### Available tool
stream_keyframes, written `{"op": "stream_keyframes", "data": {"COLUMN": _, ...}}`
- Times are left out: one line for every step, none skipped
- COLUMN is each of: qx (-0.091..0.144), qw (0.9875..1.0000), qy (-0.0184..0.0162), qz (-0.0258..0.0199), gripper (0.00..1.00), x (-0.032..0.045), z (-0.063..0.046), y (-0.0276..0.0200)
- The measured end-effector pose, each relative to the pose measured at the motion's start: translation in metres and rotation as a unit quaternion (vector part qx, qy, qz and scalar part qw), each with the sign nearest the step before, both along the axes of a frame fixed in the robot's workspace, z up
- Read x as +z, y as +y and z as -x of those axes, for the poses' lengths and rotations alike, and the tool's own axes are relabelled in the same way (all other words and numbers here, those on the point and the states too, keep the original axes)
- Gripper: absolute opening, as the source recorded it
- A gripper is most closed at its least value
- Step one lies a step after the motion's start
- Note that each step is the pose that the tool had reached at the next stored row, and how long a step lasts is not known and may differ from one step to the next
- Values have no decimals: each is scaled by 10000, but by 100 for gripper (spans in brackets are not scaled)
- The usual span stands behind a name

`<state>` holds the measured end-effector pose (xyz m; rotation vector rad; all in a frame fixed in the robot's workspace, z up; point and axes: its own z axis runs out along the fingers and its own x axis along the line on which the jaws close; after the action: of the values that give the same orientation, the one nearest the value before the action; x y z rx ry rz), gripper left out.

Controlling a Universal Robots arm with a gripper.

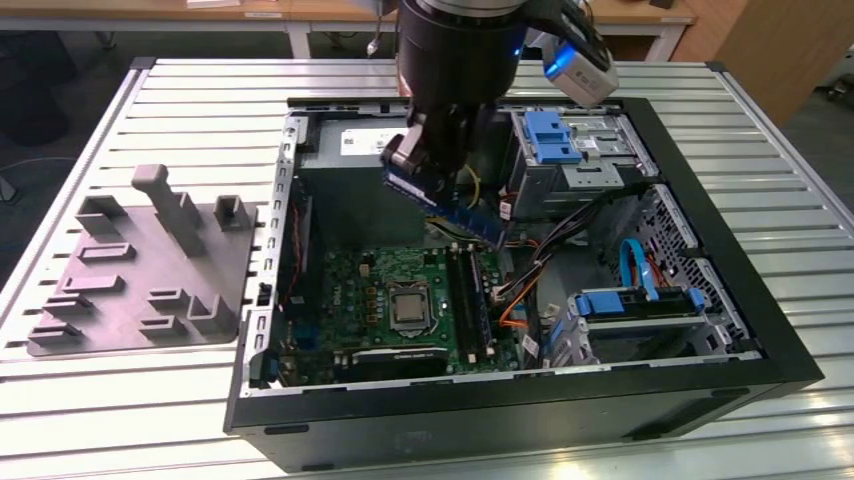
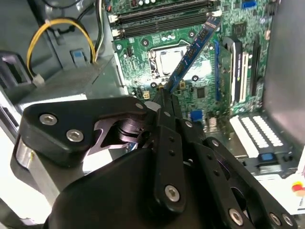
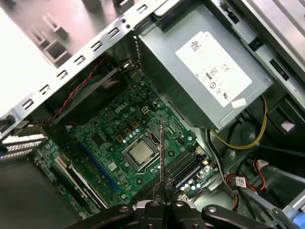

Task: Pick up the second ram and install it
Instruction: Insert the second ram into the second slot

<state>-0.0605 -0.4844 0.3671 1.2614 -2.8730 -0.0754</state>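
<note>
My gripper (image 1: 422,168) is shut on the second ram (image 1: 449,208), a long blue-green stick with black chips. It hangs tilted inside the open computer case, above the green motherboard (image 1: 378,283). In the second wrist view the second ram (image 2: 191,51) juts out from the gripper (image 2: 165,98) over the processor socket (image 2: 167,60), pointing toward the black memory slots (image 2: 162,16). In the first wrist view the second ram (image 3: 161,152) appears edge-on as a thin line rising from the gripper (image 3: 162,193), beside the memory slots (image 3: 185,168). It is clear of the board.
The black case (image 1: 747,330) walls surround the work area. A grey power supply (image 3: 202,71) with yellow cables (image 2: 35,43) sits at the back, with drive cages with blue latches (image 1: 550,135) on the exterior view's right. A grey fixture tray (image 1: 134,270) lies left of the case.
</note>
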Motion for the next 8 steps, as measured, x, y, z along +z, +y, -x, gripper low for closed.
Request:
{"op": "stream_keyframes", "data": {"qx": -90, "qw": 10000, "qy": 0, "qz": 0, "gripper": 11, "x": -1, "z": 0, "y": 0}}
{"op": "stream_keyframes", "data": {"qx": -183, "qw": 9998, "qy": 0, "qz": 0, "gripper": 11, "x": -2, "z": 0, "y": 0}}
{"op": "stream_keyframes", "data": {"qx": -272, "qw": 9996, "qy": 0, "qz": 0, "gripper": 11, "x": -3, "z": 0, "y": 0}}
{"op": "stream_keyframes", "data": {"qx": -363, "qw": 9993, "qy": 0, "qz": 0, "gripper": 11, "x": -4, "z": 0, "y": 0}}
{"op": "stream_keyframes", "data": {"qx": -449, "qw": 9990, "qy": 0, "qz": 0, "gripper": 11, "x": -5, "z": 0, "y": 0}}
{"op": "stream_keyframes", "data": {"qx": -548, "qw": 9985, "qy": 0, "qz": 0, "gripper": 11, "x": -7, "z": 0, "y": 0}}
{"op": "stream_keyframes", "data": {"qx": -637, "qw": 9980, "qy": 0, "qz": 0, "gripper": 11, "x": -7, "z": 0, "y": 0}}
{"op": "stream_keyframes", "data": {"qx": -726, "qw": 9974, "qy": 0, "qz": 0, "gripper": 11, "x": -8, "z": 0, "y": 0}}
